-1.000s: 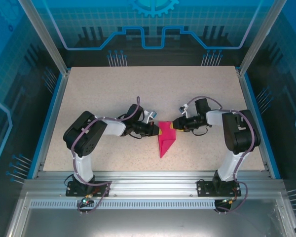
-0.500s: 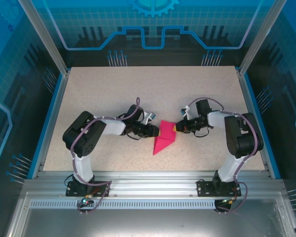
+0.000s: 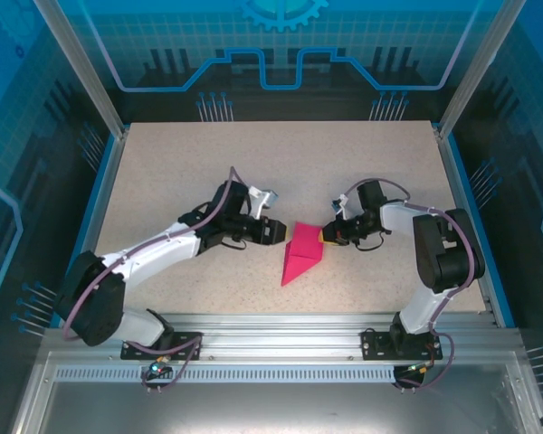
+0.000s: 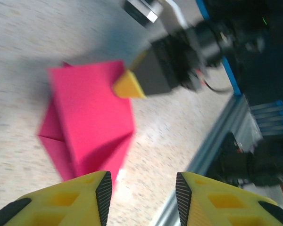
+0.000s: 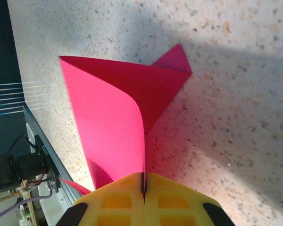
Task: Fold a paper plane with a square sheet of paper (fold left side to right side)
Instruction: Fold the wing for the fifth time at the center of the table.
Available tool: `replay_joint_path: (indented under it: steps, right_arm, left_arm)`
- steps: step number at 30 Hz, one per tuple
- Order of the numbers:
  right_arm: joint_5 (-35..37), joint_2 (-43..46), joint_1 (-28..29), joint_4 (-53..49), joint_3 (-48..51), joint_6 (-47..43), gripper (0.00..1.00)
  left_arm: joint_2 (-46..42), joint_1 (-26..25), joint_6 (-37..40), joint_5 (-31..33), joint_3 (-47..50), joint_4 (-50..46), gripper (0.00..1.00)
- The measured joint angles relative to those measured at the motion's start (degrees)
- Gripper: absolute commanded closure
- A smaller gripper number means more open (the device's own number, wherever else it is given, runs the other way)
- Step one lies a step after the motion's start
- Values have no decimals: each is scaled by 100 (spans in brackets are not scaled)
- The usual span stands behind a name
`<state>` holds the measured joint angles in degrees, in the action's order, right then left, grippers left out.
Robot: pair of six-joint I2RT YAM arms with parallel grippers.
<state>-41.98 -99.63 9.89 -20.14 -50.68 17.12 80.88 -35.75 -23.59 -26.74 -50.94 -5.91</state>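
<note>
Speckled beige tabletop [image 3: 362, 154], blue panel walls [image 3: 281, 54]. Right pincer [image 3: 322, 236] clamps folded paper [image 3: 299, 258]; left pincer [image 3: 276, 231] parted, empty.

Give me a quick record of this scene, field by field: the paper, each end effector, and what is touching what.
paper: folded pink paper, pointed, tip toward the near edge of the table
surface: speckled table
left end effector: open, holding nothing, just left of the paper and apart from it
right end effector: shut on the paper's edge, a flap curving up into it
contact: the right end effector alone grips the paper
</note>
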Motion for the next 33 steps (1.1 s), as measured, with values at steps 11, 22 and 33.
replay_joint_path:
  steps: [11, 22, 33]
  right_arm:
    - [111, 2, 107, -208, -127, 151, 100]
    - [175, 4, 111, -570, -385, 315, 100]
    - [256, 4, 144, -960, -660, 710, 100]
  left_arm:
    - [1419, -1139, 2, 476, -267, -326, 52]
    - [1628, -1515, 437, 1731, -605, -776, 45]
    - [1801, -2428, 901, 3598, -1329, -1547, 39]
